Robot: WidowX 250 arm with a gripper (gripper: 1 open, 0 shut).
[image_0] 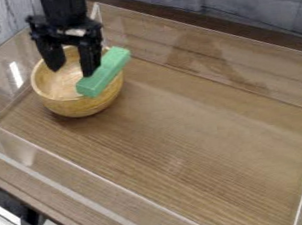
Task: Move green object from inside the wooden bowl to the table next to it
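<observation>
"Where was the block to be found?"

"It was held in the bowl, at the side turned toward the middle of the table; the bowl itself was set near the table's left edge, as seen by the camera."

"And the gripper?"

"It was opened wide, with nothing gripped. It was placed over the bowl, with the block left just to the right of its fingers in the view. Whether the near finger was touched by the block could not be told."

"How was the long axis laid?"

"Aslant: one end was pointed toward the table's far right corner, the other toward the near left."

"So what was called for?"

"A small shift rightward, it was judged, so that the block's long sides could be straddled. Only one arm was provided."
</observation>
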